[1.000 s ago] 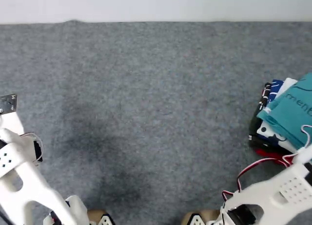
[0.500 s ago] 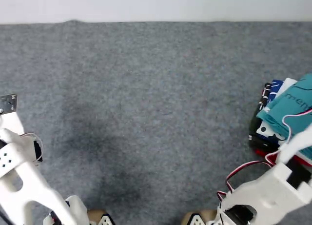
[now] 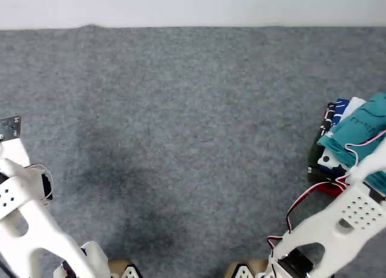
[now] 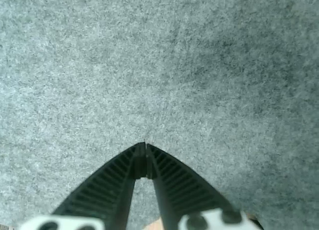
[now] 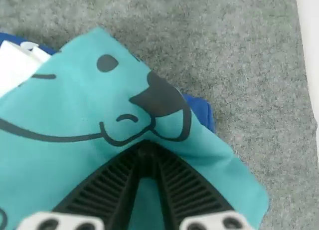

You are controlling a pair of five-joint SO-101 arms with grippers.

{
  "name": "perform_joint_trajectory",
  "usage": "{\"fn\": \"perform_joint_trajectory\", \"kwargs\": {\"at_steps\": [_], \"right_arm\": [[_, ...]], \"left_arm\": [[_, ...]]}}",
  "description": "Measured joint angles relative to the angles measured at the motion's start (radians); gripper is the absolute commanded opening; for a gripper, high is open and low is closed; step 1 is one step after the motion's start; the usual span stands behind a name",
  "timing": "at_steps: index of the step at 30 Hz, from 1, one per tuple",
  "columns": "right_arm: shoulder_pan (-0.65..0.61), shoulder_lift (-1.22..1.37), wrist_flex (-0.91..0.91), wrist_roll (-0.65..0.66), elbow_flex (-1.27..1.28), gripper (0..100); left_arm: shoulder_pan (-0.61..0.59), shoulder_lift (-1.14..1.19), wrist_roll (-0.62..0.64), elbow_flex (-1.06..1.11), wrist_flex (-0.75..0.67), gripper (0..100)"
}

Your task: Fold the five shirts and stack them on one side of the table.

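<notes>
A stack of folded shirts (image 3: 347,146) lies at the table's right edge, with a teal shirt (image 5: 99,120) bearing a black cartoon face on top. Blue cloth (image 5: 199,110) and white cloth (image 5: 17,60) stick out from under it. My right gripper (image 5: 146,147) is shut, its tips together right over the teal shirt's print, with no fold of cloth seen between them. The right arm (image 3: 338,224) rises from the near right toward the stack. My left gripper (image 4: 145,147) is shut and holds nothing over bare grey carpet. The left arm (image 3: 24,211) stands at the near left.
Grey carpet (image 3: 193,121) covers the whole table. A pale wall strip (image 3: 193,6) runs along the far edge. A red and white cable (image 3: 313,202) loops along the right arm beside the stack.
The right arm has swung up and toward the shirt stack, now covering more of its near side. The left arm has not moved.
</notes>
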Motion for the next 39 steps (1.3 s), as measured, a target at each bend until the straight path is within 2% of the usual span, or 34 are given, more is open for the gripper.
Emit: {"fn": "perform_joint_trajectory", "kwargs": {"at_steps": [10, 18, 25, 32, 39], "right_arm": [[-0.009, -0.189, 0.026, 0.0, 0.0, 1.0], [-0.077, -0.327, 0.308, 0.0, 0.0, 1.0], [-0.084, -0.313, 0.517, 0.002, 0.0, 1.0], [-0.095, -0.083, 0.562, 0.0, 0.0, 1.0], [-0.12, -0.117, 0.655, 0.002, -0.017, 1.0]], "left_arm": [[0.0, 0.0, 0.0, 0.0, 0.0, 1], [0.0, 0.0, 0.0, 0.0, 0.0, 1], [0.0, 0.0, 0.0, 0.0, 0.0, 1], [0.0, 0.0, 0.0, 0.0, 0.0, 1], [0.0, 0.0, 0.0, 0.0, 0.0, 1]]}}
